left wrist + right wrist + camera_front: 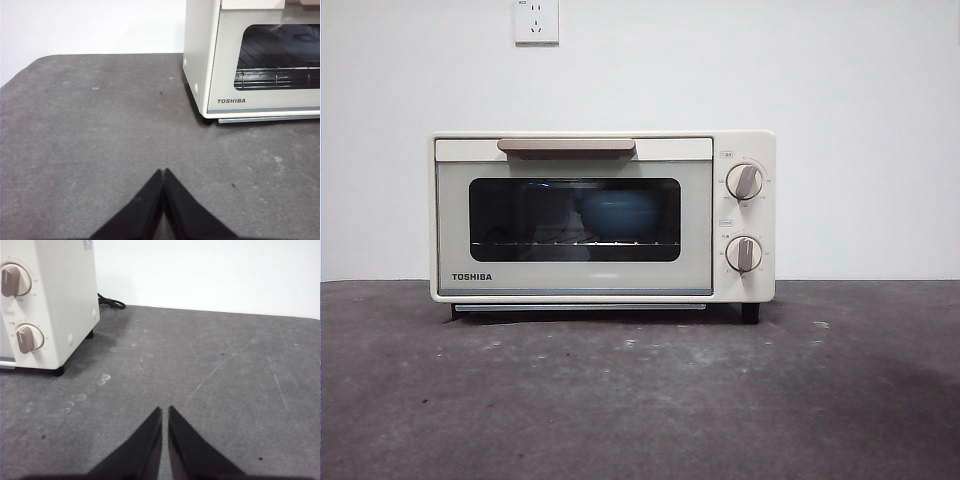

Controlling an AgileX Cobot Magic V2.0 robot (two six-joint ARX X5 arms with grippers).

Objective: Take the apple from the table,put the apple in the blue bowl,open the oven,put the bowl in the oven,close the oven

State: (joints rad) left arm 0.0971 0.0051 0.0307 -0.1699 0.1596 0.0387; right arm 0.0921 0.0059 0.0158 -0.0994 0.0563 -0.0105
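Observation:
The cream-white TOSHIBA oven (603, 216) stands at the back of the dark grey table (640, 400) with its door shut. Behind the dark glass, the blue bowl (619, 213) rests on the wire rack. The apple does not show; it may lie hidden inside the bowl. My left gripper (163, 172) hovers shut over bare table, off the oven's (252, 57) left front corner. My right gripper (164, 410) is shut too, over the table to the right of the oven (47, 300). Neither gripper holds anything, and neither arm appears in the front view.
A black power cord (111, 302) curls on the table behind the oven's right side. A white wall with a socket (536, 21) rises behind the table. The table's far left corner (40, 60) is rounded.

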